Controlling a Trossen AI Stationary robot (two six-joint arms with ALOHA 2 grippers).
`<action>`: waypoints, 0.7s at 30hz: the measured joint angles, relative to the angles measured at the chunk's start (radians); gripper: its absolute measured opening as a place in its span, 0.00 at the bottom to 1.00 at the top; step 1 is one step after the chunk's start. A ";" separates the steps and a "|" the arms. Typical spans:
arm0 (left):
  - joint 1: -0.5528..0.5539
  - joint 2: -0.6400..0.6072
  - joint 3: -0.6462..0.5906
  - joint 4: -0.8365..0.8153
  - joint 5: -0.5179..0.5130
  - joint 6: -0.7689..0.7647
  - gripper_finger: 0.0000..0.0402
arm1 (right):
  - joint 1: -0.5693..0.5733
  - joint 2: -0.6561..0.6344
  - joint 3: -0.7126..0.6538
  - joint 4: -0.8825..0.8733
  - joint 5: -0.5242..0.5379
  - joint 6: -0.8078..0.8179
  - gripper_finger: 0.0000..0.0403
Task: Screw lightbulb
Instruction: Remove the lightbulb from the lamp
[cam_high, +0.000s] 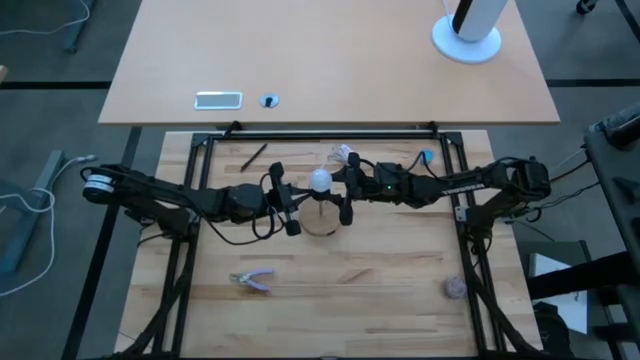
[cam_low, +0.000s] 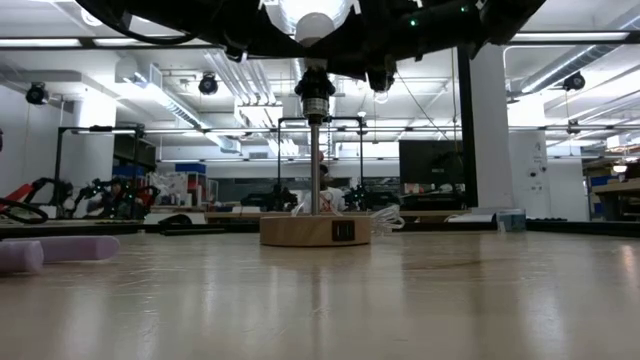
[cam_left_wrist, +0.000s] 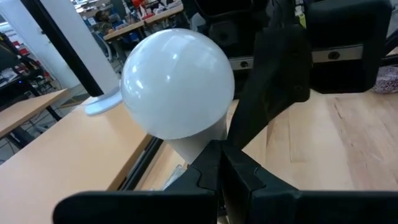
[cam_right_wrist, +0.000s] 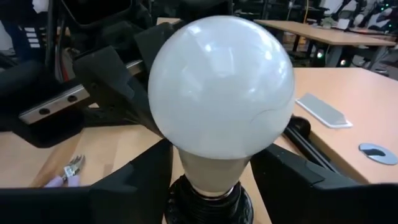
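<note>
You have the round wooden base (cam_high: 320, 222) at mid-table, its upright stem carrying the lightbulb (cam_high: 319, 181) directly above it, seated in the dark socket (cam_right_wrist: 208, 200). From the base's right, the right gripper (cam_right_wrist: 208, 171) has its fingers set on either side of the bulb's neck, seemingly clamped on it, though contact is hard to confirm. On the base's left, the left gripper (cam_high: 291, 207) sits just beside the bulb, and its fingers are shut.

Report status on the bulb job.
Right gripper fingers astride lightbulb neck. Left gripper beside it. Bulb seated in socket, nothing obstructing.
</note>
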 joint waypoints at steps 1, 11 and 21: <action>0.000 0.000 0.000 0.000 0.000 0.000 0.00 | 0.000 -0.001 0.000 -0.001 0.000 -0.005 0.50; -0.002 0.000 0.000 -0.005 -0.021 0.000 0.00 | -0.001 -0.001 0.000 -0.003 0.005 -0.011 0.32; -0.005 0.000 0.000 -0.039 -0.056 -0.026 0.00 | -0.004 -0.008 0.001 -0.002 0.020 0.071 0.33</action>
